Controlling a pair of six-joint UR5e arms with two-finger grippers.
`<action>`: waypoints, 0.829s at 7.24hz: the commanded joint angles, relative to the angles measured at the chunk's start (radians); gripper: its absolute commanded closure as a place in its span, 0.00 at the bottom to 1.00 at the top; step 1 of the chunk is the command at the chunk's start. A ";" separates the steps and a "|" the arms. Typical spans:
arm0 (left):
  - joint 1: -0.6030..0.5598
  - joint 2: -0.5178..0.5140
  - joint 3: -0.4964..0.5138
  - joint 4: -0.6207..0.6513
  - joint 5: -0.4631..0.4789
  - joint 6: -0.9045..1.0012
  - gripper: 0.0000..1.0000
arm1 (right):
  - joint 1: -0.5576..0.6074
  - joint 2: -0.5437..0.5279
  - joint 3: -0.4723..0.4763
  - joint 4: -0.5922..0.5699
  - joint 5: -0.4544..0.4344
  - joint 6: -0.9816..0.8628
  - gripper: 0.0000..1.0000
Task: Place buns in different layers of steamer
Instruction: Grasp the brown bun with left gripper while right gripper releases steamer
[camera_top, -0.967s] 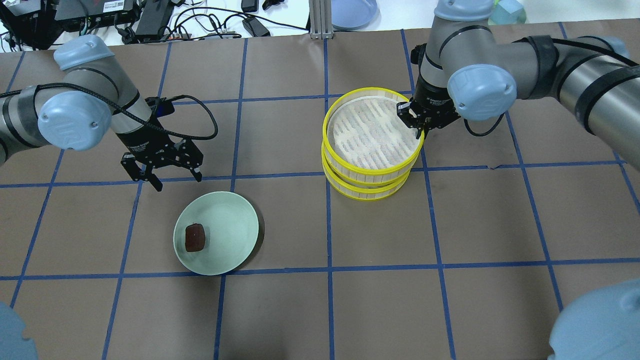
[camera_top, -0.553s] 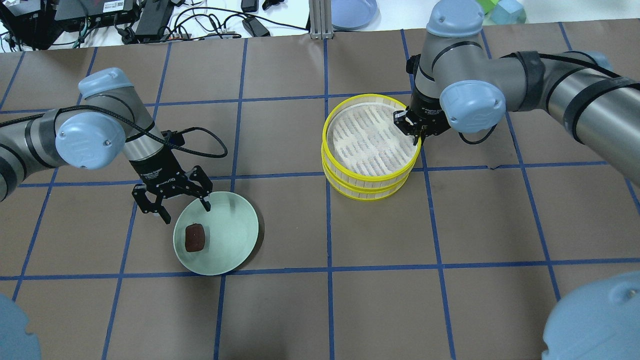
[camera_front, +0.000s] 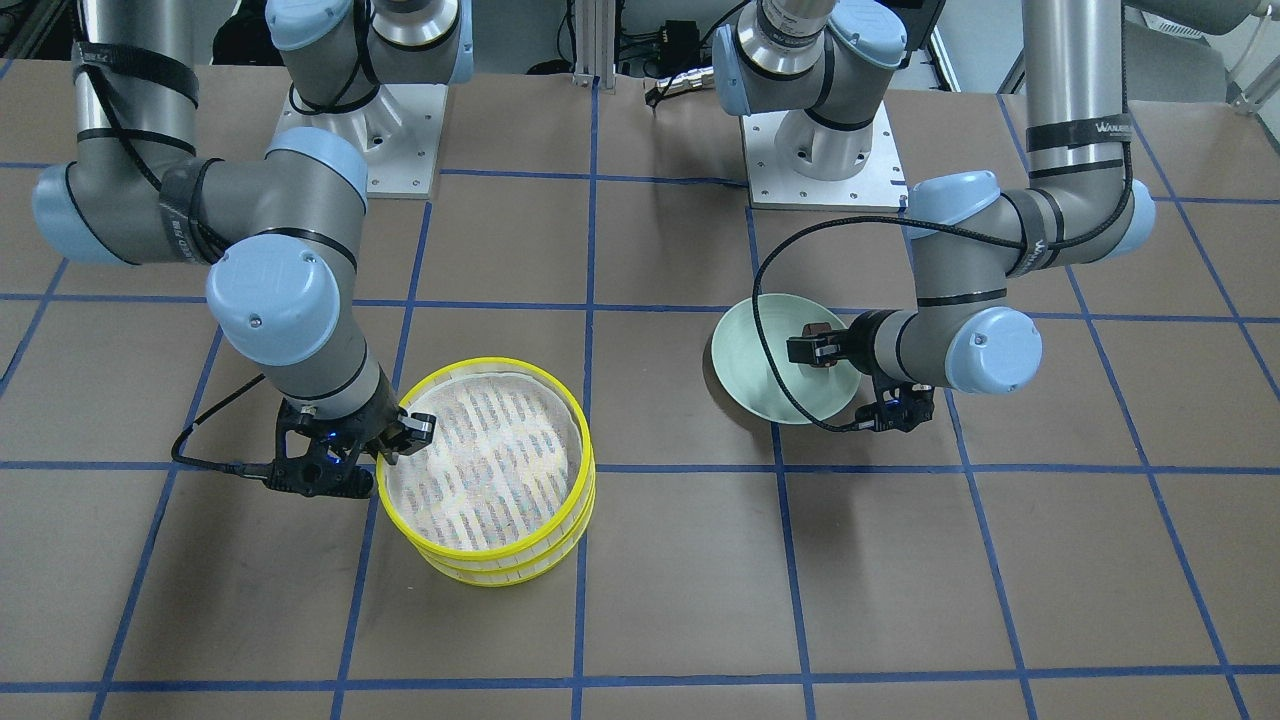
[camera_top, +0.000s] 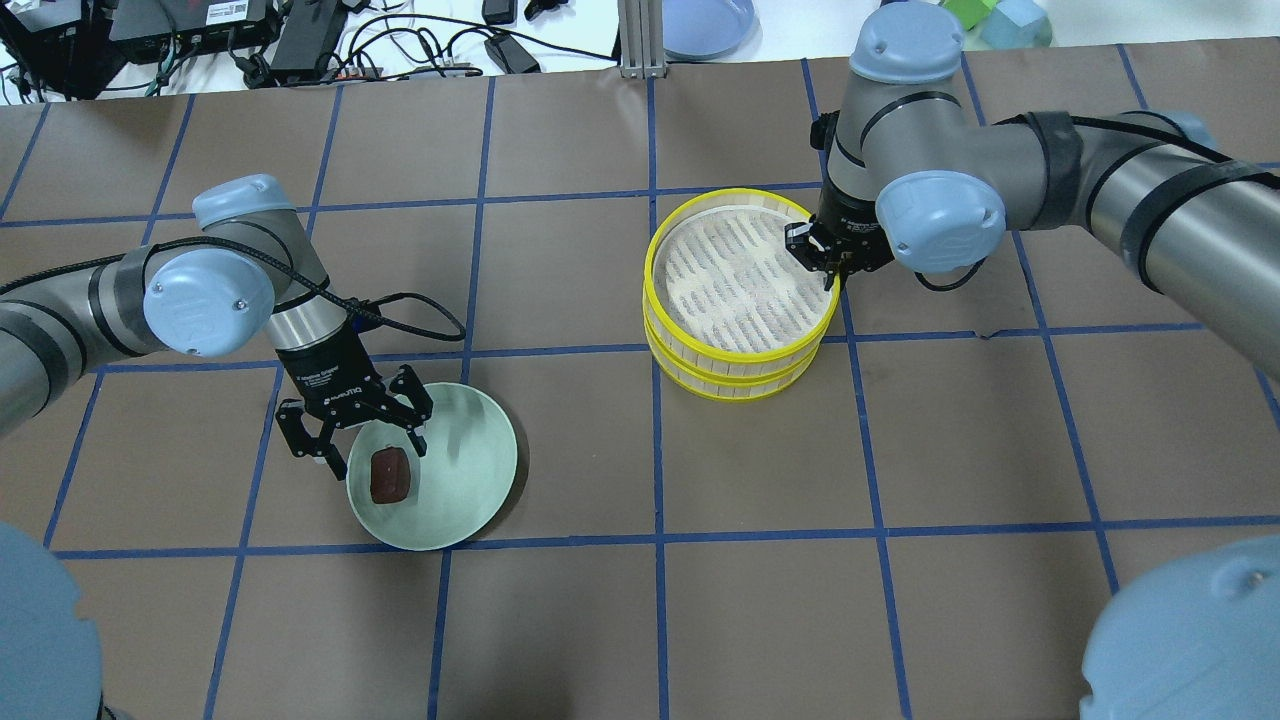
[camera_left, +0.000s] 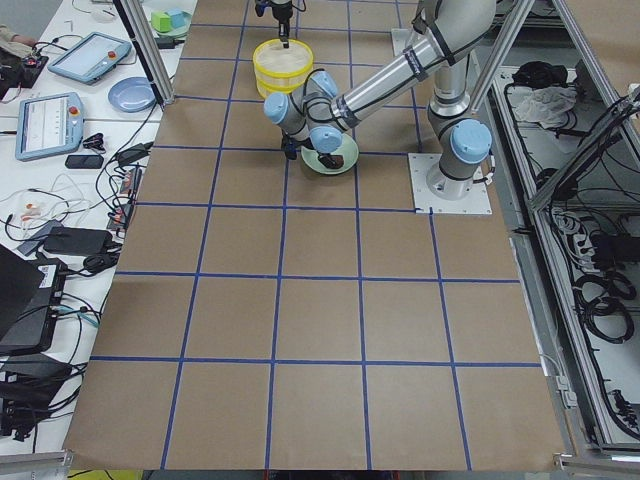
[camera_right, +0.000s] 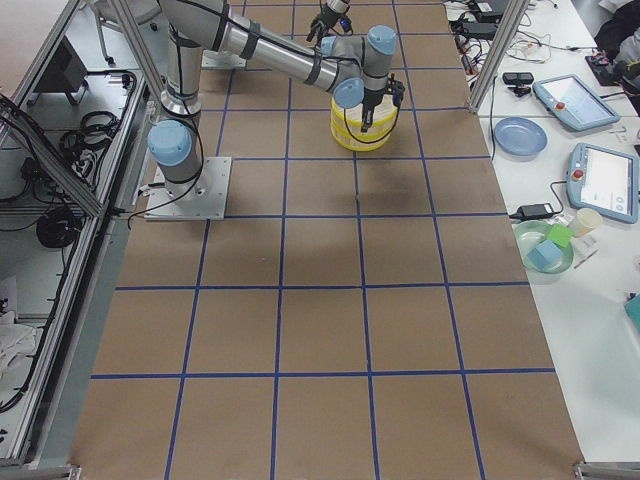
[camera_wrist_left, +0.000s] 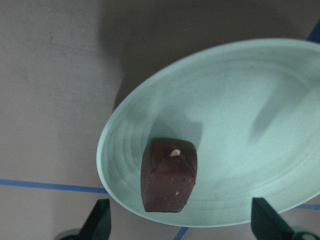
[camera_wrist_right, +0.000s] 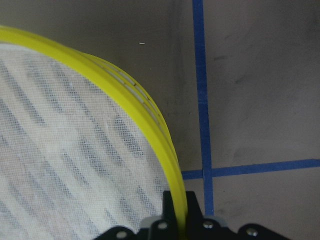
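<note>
The steamer is two yellow-rimmed trays stacked, the top tray (camera_top: 742, 351) on the lower tray (camera_top: 742, 392). My right gripper (camera_top: 830, 270) is shut on the top tray's right rim, and the right wrist view shows that rim (camera_wrist_right: 135, 105) clamped. The dark reddish-brown bun (camera_top: 388, 475) lies on the pale green plate (camera_top: 470, 470). My left gripper (camera_top: 372, 450) is open and hovers just over the bun, one finger on each side. The left wrist view shows the bun (camera_wrist_left: 169, 175) on the plate (camera_wrist_left: 240, 125). The cream-white bun is not in view.
Blue tape lines grid the brown table. Cables and electronics (camera_top: 300, 40), a blue plate (camera_top: 705, 25) and coloured blocks (camera_top: 1010, 20) lie past the table's far edge. In the front-facing view the steamer (camera_front: 583, 450) is left and the plate (camera_front: 745, 370) right.
My left gripper has moved from beside the plate to over the brown bun, still open. My right gripper has set the top tray down square onto the lower tray.
</note>
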 joint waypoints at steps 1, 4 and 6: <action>0.000 -0.032 0.000 0.000 -0.003 -0.004 0.11 | 0.011 0.000 0.001 0.004 -0.005 0.004 0.92; -0.003 -0.045 0.004 -0.002 0.002 -0.032 1.00 | 0.013 -0.012 -0.001 0.013 -0.060 -0.014 0.00; -0.005 -0.035 0.021 0.000 -0.002 -0.034 1.00 | 0.033 -0.134 -0.022 0.037 -0.046 -0.014 0.00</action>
